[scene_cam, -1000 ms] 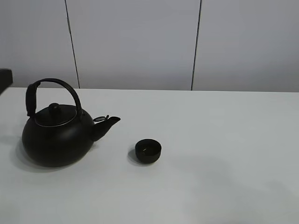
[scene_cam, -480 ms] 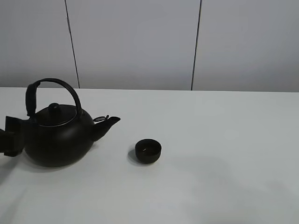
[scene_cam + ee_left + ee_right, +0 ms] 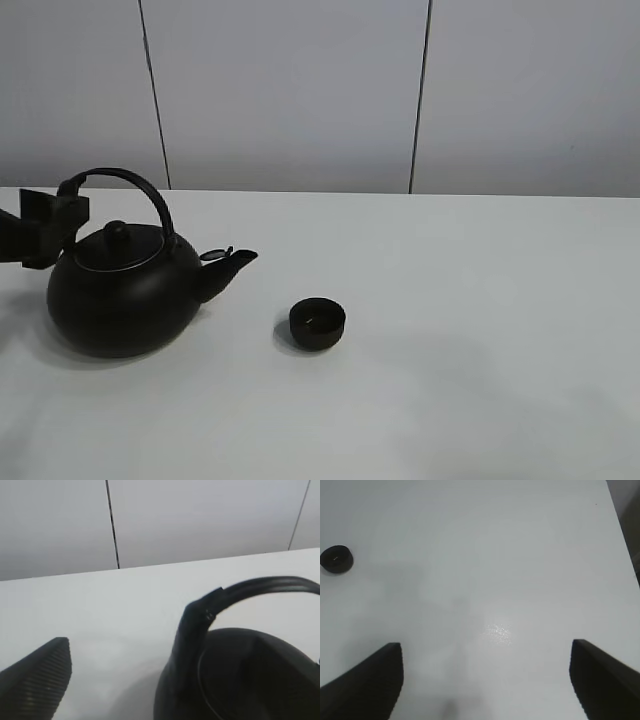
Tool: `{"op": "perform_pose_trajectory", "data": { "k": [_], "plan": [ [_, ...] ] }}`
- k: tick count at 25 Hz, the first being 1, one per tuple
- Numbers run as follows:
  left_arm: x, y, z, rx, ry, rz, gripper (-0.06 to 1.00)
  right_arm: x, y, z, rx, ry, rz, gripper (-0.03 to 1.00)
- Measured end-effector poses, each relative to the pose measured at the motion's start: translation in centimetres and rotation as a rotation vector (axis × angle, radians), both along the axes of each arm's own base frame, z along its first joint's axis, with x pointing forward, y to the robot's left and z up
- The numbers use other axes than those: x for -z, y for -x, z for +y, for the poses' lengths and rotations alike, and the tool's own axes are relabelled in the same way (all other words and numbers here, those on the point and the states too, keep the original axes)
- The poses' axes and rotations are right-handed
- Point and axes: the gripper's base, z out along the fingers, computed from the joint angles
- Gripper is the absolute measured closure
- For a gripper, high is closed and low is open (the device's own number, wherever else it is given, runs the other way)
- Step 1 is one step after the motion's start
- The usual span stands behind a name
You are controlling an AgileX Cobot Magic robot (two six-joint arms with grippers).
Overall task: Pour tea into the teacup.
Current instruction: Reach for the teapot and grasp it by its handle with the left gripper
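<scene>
"So, where's the tiny round matte-black teacup [image 3: 318, 323]?"

"Upright on the white table [image 3: 480, 300], near the spout of the big round black kettle [image 3: 125, 295] but not touching it."

"And the left gripper [image 3: 62, 228]?"

"Spread wide, gripping nothing. It's right by the back end of the kettle's arched handle [image 3: 130, 180], and its ribbed finger [image 3: 40, 677] is clear of the handle."

"The other one?"

"The right gripper [image 3: 486, 647] hangs over the table, jaws parted and empty, well apart from the teacup."
</scene>
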Motion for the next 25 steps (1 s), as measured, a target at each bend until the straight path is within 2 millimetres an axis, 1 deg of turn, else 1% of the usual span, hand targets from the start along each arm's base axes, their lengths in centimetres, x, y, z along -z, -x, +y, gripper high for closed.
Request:
{"op": "perform_pose_trajectory", "data": {
  "k": [6, 12, 19, 21, 25],
  "plan": [
    [-0.5, -1.0, 0.9, -0.012, 0.005, -0.03, 0.25, 0.0, 0.0, 0.0, 0.0, 0.0, 0.0, 0.35],
    [-0.7, -1.9, 0.5, 0.024, 0.019, -0.031, 0.25, 0.0, 0.0, 0.0, 0.0, 0.0, 0.0, 0.35],
    [-0.7, -2.2, 0.4, 0.037, 0.017, -0.02, 0.25, 0.0, 0.0, 0.0, 0.0, 0.0, 0.0, 0.35],
    [-0.3, -2.2, 0.3, 0.045, 0.013, -0.007, 0.25, 0.0, 0.0, 0.0, 0.0, 0.0, 0.0, 0.35],
    [1.5, -2.2, 0.2, 0.052, 0.01, 0.04, 0.25, 0.0, 0.0, 0.0, 0.0, 0.0, 0.0, 0.35]
  ]
}}
